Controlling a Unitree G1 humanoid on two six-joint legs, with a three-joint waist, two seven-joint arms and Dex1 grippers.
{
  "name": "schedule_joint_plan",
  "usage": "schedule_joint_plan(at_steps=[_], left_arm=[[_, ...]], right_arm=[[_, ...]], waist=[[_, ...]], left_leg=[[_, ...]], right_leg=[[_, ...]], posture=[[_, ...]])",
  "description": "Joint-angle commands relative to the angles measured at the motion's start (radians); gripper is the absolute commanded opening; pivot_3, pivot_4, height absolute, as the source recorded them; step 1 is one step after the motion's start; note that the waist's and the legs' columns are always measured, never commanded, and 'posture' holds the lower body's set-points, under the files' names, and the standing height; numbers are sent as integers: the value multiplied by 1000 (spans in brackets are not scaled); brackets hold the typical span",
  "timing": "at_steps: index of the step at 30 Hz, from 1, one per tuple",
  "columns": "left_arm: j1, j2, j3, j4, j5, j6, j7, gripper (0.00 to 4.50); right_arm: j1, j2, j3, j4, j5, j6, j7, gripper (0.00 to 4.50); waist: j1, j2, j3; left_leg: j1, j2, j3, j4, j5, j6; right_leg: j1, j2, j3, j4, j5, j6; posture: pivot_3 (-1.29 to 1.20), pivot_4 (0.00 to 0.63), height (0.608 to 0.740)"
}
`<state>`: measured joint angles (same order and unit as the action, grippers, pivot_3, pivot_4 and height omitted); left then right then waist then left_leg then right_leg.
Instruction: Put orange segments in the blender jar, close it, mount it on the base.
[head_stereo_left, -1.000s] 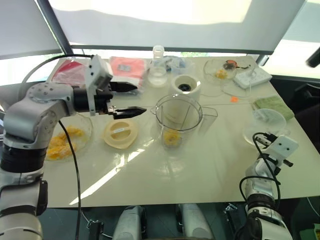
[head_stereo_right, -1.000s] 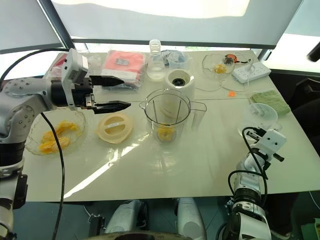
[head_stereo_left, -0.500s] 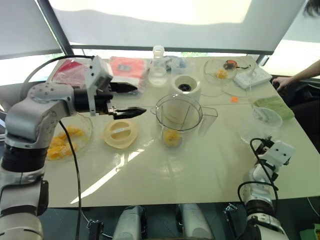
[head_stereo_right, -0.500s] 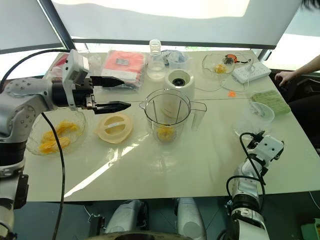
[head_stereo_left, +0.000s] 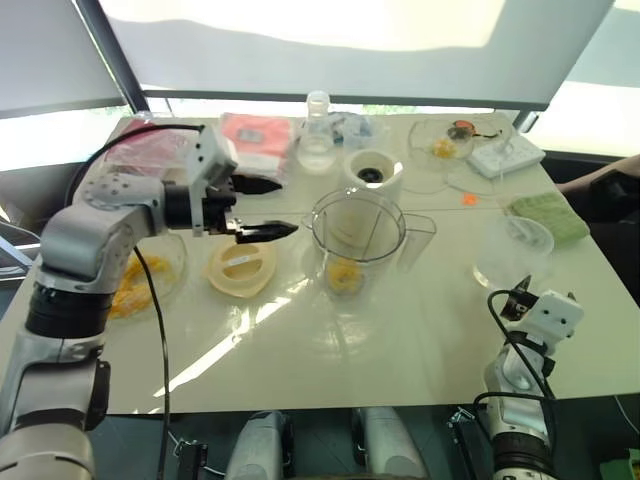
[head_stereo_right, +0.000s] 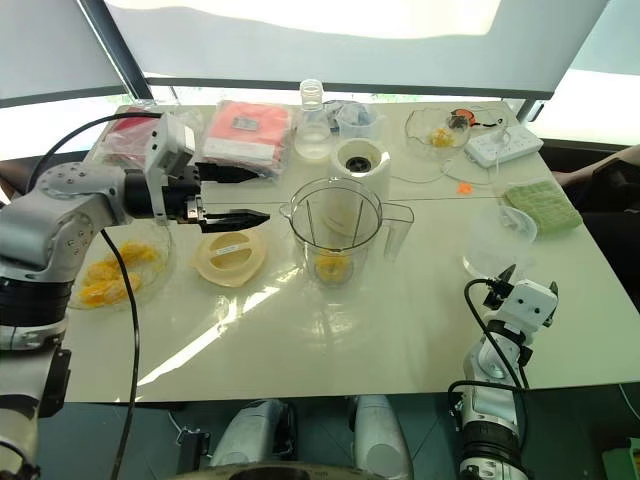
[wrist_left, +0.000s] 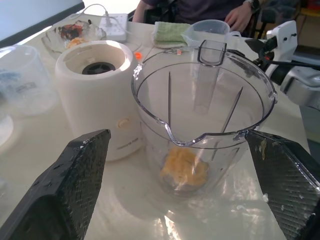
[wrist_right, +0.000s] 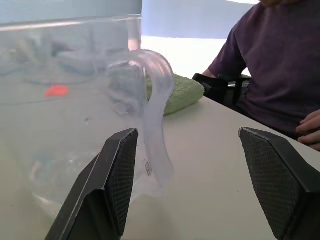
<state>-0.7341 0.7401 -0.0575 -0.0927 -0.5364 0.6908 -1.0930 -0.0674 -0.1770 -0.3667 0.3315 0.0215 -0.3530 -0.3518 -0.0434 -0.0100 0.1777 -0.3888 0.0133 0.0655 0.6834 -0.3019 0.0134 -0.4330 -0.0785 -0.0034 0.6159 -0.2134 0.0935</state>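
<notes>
Orange segments (head_stereo_left: 344, 274) already lie in the blender jar (head_stereo_left: 355, 240) at frame centre, in front of the base (head_stereo_left: 371, 172). The lid (head_stereo_left: 241, 266), centre-left, is still off; closing and mounting remain. Left gripper (head_stereo_left: 262, 207) and right gripper (wrist_right: 195, 165) both gape wide, empty

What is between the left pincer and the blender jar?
Nothing: the left eye view shows bare table between the left pincer and the blender jar.
</notes>
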Motion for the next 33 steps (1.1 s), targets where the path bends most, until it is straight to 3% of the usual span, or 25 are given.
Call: schedule_joint_plan(at_steps=[1, 7, 15, 33], left_arm=[[-37, 0, 10, -5, 8, -19, -9, 4500], [-37, 1, 12, -3, 17, -25, -9, 4500], [-52, -18, 9, 15, 33, -34, -9, 4500], [-79, -49, -16, 57, 67, -33, -35, 4500]], right_arm=[[-29, -40, -31, 24, 29, 6, 34, 3355], [-76, -111, -45, 131, 45, 12, 84, 3355], [-68, -100, -44, 124, 38, -1, 74, 3355], [80, -58, -32, -166, 87, 59, 177, 3355]], waist=[[0, 0, 0], [0, 0, 0], [0, 0, 0], [1, 0, 0]], left_leg=[[0, 0, 0, 0, 0, 0], [0, 0, 0, 0, 0, 0], [0, 0, 0, 0, 0, 0], [0, 0, 0, 0, 0, 0]], right_leg=[[0, 0, 0, 0, 0, 0], [0, 0, 0, 0, 0, 0], [0, 0, 0, 0, 0, 1], [0, 0, 0, 0, 1, 2]], posture=[[0, 150, 740], [0, 150, 740], [0, 150, 740], [0, 150, 740]])
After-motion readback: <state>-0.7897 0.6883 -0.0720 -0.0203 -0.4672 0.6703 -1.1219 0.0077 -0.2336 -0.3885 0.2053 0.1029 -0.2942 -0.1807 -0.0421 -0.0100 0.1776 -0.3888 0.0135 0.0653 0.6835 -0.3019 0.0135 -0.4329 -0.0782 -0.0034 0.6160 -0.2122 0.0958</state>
